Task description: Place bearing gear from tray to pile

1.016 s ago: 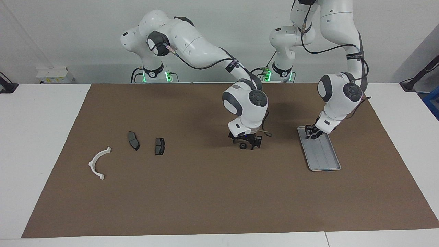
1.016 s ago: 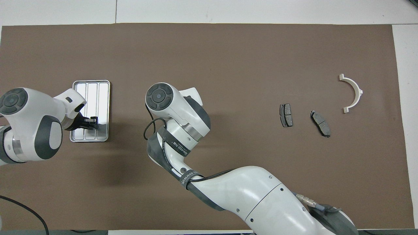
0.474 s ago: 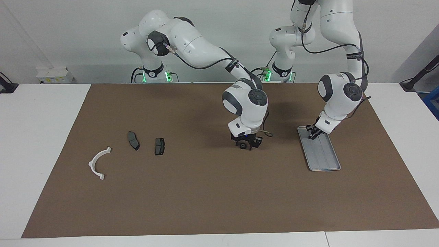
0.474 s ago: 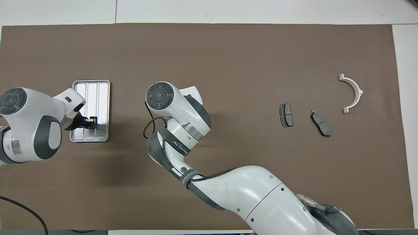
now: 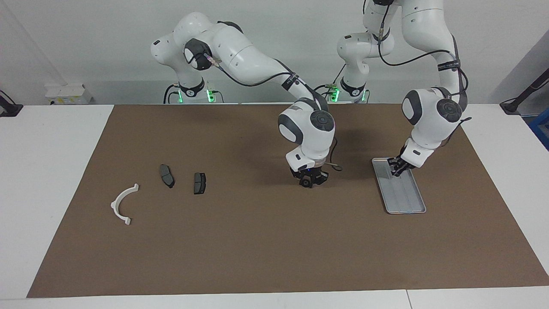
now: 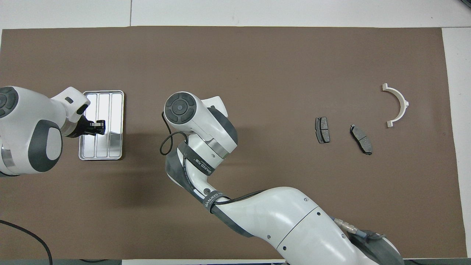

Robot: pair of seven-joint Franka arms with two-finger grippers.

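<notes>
While the right gripper (image 5: pixel 308 183) sits low at mid-mat, its fingers are clamped on the small dark bearing gear (image 5: pixel 305 183), touching or just above the brown mat (image 5: pixel 257 249); contact cannot be told. Left gripper (image 5: pixel 395 170), fingertips closed on a small part, hangs over the tray (image 5: pixel 407 201). The pile, two brake pads (image 5: pixel 200 183) and a white bracket (image 5: pixel 122 205), lies well apart toward the right arm's end.
</notes>
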